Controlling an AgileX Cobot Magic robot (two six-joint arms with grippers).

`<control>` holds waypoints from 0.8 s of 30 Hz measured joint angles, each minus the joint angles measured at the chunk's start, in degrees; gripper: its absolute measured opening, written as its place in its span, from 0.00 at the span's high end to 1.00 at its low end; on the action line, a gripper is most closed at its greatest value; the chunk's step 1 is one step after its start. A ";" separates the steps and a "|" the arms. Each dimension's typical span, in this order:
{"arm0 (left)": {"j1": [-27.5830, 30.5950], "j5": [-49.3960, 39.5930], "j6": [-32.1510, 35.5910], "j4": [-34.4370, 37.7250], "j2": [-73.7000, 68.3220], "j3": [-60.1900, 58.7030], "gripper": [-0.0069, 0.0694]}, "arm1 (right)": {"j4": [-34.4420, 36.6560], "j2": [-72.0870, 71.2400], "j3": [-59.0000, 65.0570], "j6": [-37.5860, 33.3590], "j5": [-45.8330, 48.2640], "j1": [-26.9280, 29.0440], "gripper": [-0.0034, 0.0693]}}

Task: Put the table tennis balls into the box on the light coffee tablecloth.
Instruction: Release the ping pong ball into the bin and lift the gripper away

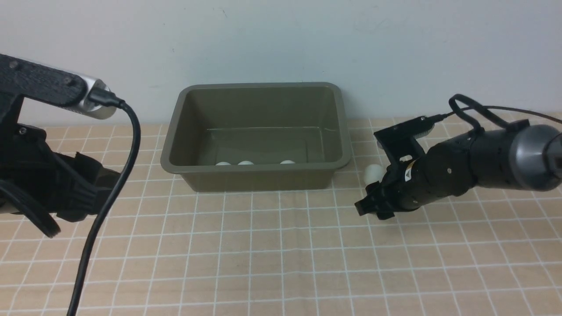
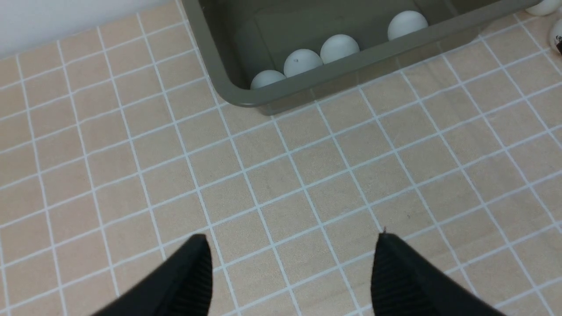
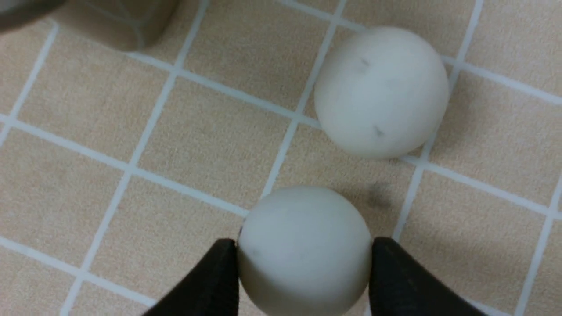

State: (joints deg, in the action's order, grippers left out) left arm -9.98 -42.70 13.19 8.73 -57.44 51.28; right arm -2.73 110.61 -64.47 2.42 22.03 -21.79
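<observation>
Front view: the olive-green box (image 1: 259, 180) sits on the light coffee tablecloth (image 1: 281, 263), close to the back wall and approx. centred btwn my two arms. The cloth is peach-tan w/ a grid of thin white lines.

Inside the box, my L wrist view looks over the rim and shows four white balls against the wall nearest me. A row of three balls (image 2: 302, 62) lies close together near one corner. A fourth ball (image 2: 407, 24) sits apart, further along the same wall.

My R hand (image 1: 371, 206) is low over the cloth, to the right of the box near its front corner. In the R wrist view its two black fingertips (image 3: 219, 272) touch opposite sides of the gripped ball (image 3: 303, 237), so the hand is closed on it. The ball is down at cloth level. In the front view the hand hides it.

A loose ball (image 3: 382, 92) w/ faint dark marks lies on the cloth just beyond the gripped one, w/ a small gap btwn them. Front view puts it btwn my R hand and the box's right end.

My L hand (image 2: 292, 245) is left of the box. Its fingers are spread wide w/ nothing btwn them, only bare cloth below.
</observation>
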 joint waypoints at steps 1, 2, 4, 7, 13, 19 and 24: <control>0.00 0.00 0.00 0.00 0.00 0.00 0.38 | -0.99 -0.95 0.00 0.00 0.84 0.00 0.47; 0.00 0.00 0.00 0.00 0.00 0.00 0.38 | -2.16 -2.16 0.00 0.00 1.83 0.00 0.47; 0.00 0.00 0.00 0.00 0.00 0.00 0.38 | -4.45 -4.78 0.00 0.00 3.57 0.00 0.47; 0.00 0.00 0.00 0.00 0.00 0.00 0.38 | -6.98 -11.08 0.00 -0.12 4.73 0.00 0.47; 0.00 1.14 0.00 0.00 0.00 0.00 0.38 | -3.74 -16.48 -1.11 -1.44 -3.37 -0.09 0.47; 0.00 1.18 0.00 0.00 0.00 0.00 0.38 | 3.29 -9.55 -6.66 -12.70 -3.55 -3.99 0.47; 0.00 1.18 0.00 0.00 0.00 0.00 0.38 | 7.47 -2.70 -14.15 -19.30 -3.00 -6.48 0.47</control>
State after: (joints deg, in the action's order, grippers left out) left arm -9.98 -41.52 13.19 8.73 -57.44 51.28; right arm 4.74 107.91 -78.61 -16.88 19.03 -28.27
